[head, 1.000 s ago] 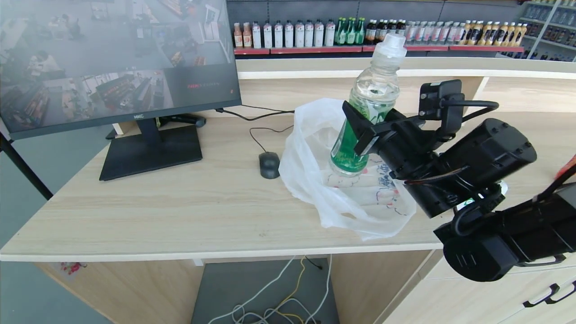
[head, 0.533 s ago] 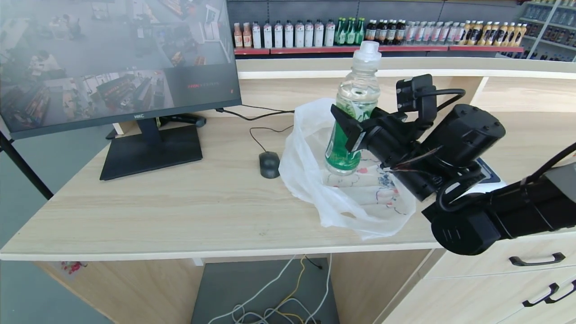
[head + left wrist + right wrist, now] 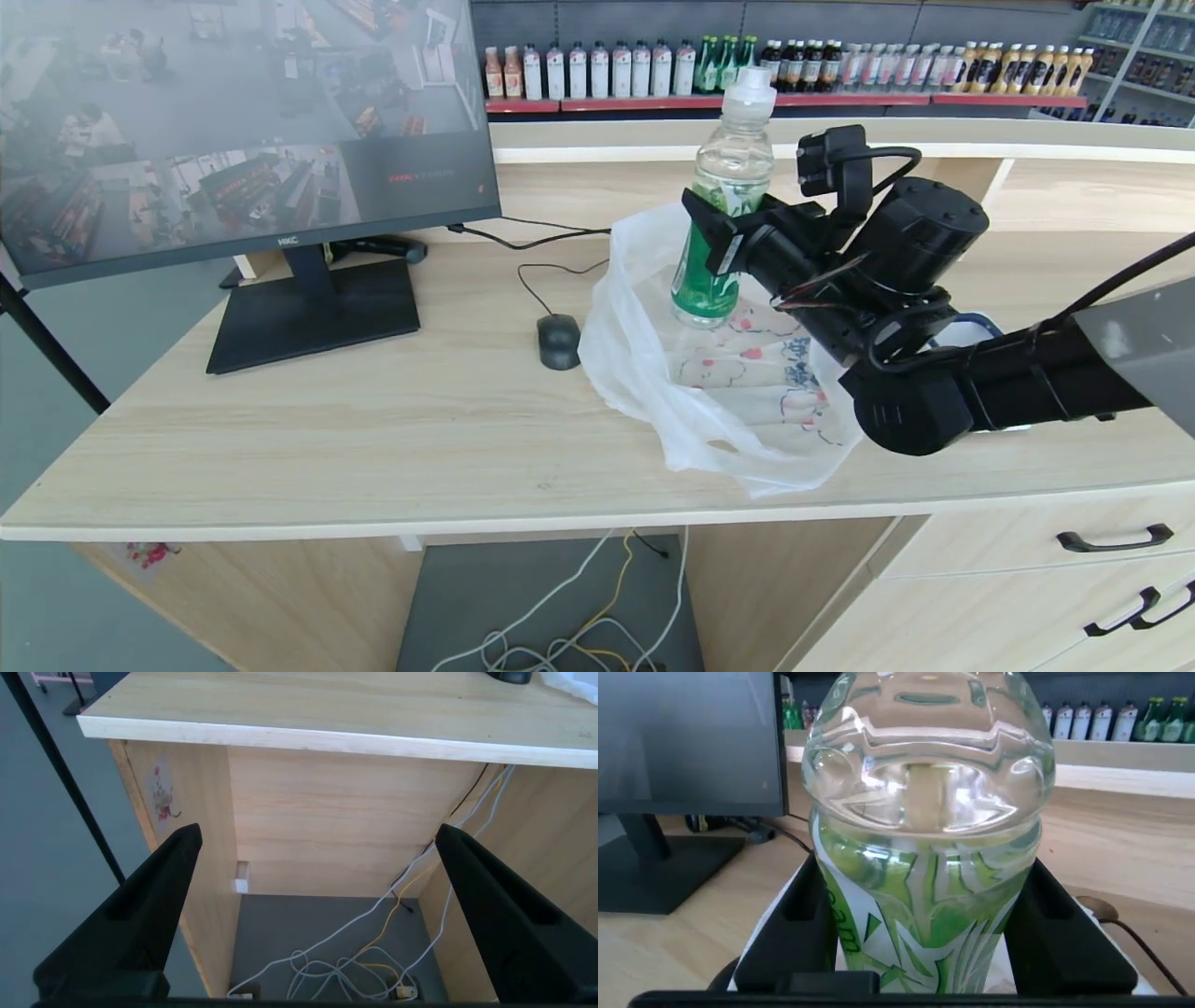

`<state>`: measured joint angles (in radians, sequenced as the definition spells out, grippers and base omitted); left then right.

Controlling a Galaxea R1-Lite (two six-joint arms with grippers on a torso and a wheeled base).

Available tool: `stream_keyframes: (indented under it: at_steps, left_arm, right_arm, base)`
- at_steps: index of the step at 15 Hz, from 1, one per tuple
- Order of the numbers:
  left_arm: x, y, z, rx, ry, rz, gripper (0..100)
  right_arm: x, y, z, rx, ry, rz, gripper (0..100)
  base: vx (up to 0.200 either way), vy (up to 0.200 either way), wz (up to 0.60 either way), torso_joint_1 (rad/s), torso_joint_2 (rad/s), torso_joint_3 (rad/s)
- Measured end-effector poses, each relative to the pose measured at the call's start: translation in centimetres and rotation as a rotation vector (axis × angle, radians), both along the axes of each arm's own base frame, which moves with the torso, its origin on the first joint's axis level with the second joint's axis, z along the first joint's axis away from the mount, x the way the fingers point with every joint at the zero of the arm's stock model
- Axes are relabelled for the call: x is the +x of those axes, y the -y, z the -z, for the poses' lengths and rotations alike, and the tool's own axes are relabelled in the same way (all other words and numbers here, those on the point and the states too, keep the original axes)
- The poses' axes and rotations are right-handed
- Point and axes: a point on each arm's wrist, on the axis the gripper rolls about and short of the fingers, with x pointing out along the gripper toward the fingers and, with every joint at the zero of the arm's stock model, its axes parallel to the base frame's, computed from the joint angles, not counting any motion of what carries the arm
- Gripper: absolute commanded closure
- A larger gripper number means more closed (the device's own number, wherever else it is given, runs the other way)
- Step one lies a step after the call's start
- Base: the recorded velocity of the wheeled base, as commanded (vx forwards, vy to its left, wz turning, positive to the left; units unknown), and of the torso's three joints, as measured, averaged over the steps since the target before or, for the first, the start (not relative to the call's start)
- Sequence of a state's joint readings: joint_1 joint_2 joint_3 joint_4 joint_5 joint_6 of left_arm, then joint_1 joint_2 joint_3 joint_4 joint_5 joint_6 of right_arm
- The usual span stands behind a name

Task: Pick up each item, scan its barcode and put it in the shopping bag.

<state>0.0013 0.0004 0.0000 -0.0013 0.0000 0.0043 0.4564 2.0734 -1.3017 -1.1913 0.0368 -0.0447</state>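
Over shopping bag (image 3: 644, 373), upright bottle (image 3: 738, 173) in grasp of right gripper (image 3: 719, 238); left gripper (image 3: 318, 840) splayed.

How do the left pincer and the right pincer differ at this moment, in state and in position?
The left pincer is open and empty; the right pincer is shut on the bottle. The left pincer faces the space under the counter; the right pincer is above the counter and holds the bottle nearly upright at the shopping bag. Both have black fingers.
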Motion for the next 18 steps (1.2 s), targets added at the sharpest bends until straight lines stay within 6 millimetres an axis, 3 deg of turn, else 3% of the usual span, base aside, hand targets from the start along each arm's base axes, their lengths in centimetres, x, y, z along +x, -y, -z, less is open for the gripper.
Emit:
stream_keyframes:
  at_steps: [18]
  left_arm:
    - [0.0, 0.0, 0.0, 0.000, 0.000, 0.000, 0]
  right_arm:
    - [2.7, -2.3, 4.2, -0.022, -0.048, -0.019, 100]
  base:
    - [0.000, 0.000, 0.00, 0.000, 0.00, 0.000]
